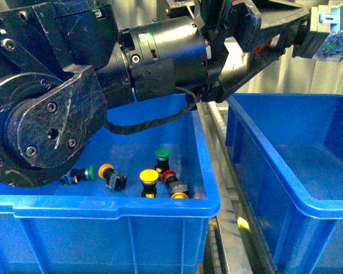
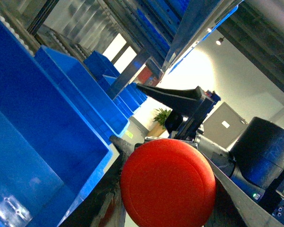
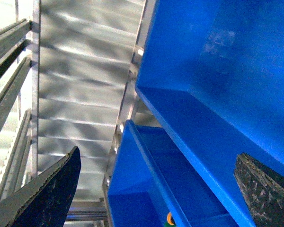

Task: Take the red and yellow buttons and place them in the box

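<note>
Two blue containers stand side by side in the front view: the bin on the left (image 1: 103,206), and the box (image 1: 326,171) on the right, with a strip of metal rollers (image 1: 217,120) between them. On the floor of the bin lie a yellow button (image 1: 149,176), a small red-capped button (image 1: 169,175), an orange-yellow button (image 1: 106,169) and two green buttons (image 1: 163,153) (image 1: 91,172). The left arm (image 1: 160,54) crosses the upper part of this view, and the left claw (image 1: 267,43) shows above the far left corner of the box; only a sliver of red is seen between its fingers. The left wrist view alone makes this clear: the claw is closed on a red button (image 2: 168,189), whose round cap fills the foreground, with rows of blue bins on shelving (image 2: 109,75) behind. The right wrist view shows what the front view does not: the right claw (image 3: 156,158) is spread wide, its dark fingers (image 3: 52,194) at opposite edges, holding nothing, with blue container walls between them.
</note>
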Motion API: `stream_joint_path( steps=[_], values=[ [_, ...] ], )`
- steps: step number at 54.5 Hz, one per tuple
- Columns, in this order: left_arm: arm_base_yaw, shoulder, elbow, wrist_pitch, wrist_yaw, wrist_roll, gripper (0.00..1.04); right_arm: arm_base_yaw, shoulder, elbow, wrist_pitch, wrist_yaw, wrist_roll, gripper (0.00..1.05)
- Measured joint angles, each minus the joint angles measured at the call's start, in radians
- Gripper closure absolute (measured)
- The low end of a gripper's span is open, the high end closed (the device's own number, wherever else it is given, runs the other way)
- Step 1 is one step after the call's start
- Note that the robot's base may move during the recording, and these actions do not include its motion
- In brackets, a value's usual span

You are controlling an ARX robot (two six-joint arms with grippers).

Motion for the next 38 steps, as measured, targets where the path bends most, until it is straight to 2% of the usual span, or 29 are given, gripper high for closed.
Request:
stream_joint_path(
  steps=[10, 22, 38],
  values=[
    [0.002, 0.001, 0.035, -0.006, 0.000, 0.004, 0.72, 0.047, 0.005, 0.013, -0.013, 0.002, 0.105, 0.07],
    [-0.003, 0.047, 0.074, -0.013, 0.000, 0.005, 0.72, 0.101, 0.014, 0.087, -0.021, 0.006, 0.154, 0.07],
    [-0.026, 0.099, 0.174, -0.034, -0.004, 0.004, 0.72, 0.150, 0.014, 0.072, -0.008, 0.006, 0.188, 0.07]
  ],
)
